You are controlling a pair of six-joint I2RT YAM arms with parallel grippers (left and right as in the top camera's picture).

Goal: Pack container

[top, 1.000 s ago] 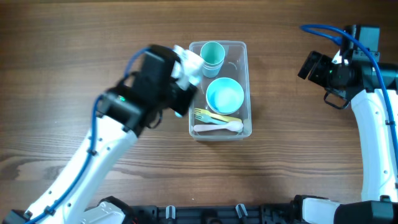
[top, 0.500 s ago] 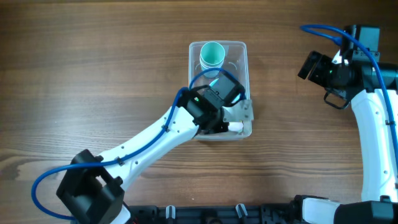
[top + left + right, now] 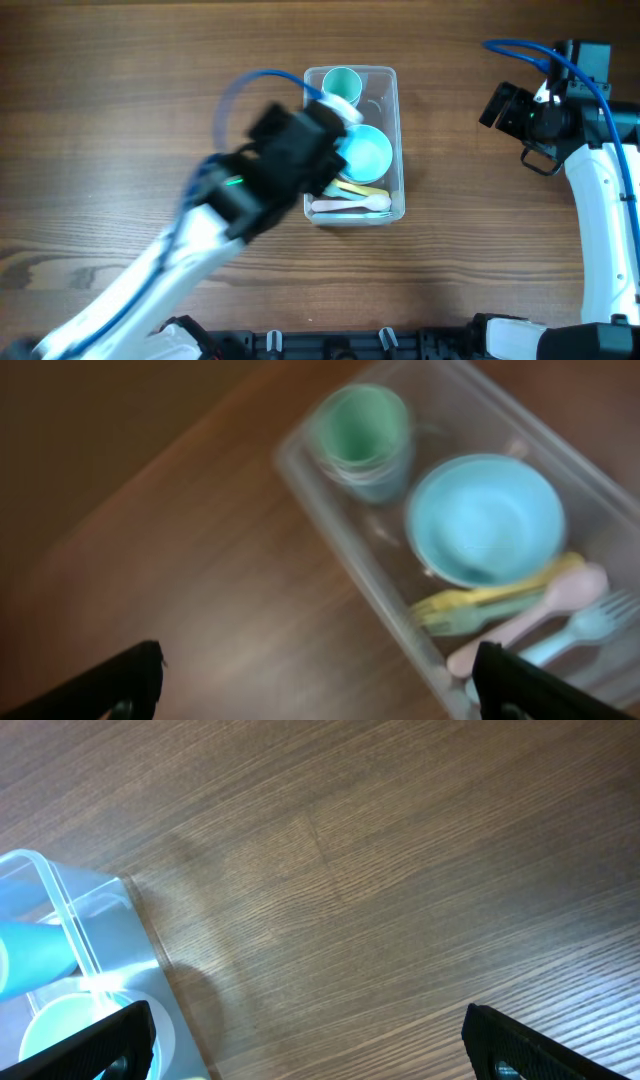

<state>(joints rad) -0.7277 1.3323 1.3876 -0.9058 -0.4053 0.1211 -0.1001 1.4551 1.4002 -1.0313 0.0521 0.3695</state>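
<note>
The clear container stands in the middle of the table. It holds stacked green cups, a light blue bowl and plastic cutlery at its near end. My left gripper hovers, motion-blurred, over the container's left wall. In the left wrist view the left gripper is open with nothing between its fingers. That view takes in the container, green cup, blue bowl, a pink spoon and forks. My right gripper stays open far to the right, and in its own wrist view the right gripper hangs over bare wood.
The container's corner shows at the left edge of the right wrist view. The wooden table stretches out on all sides of the container. The right arm stands along the right edge.
My left arm swung over the container's near end and has pulled back to its left side. Its jaws have opened. The right arm has not moved.
</note>
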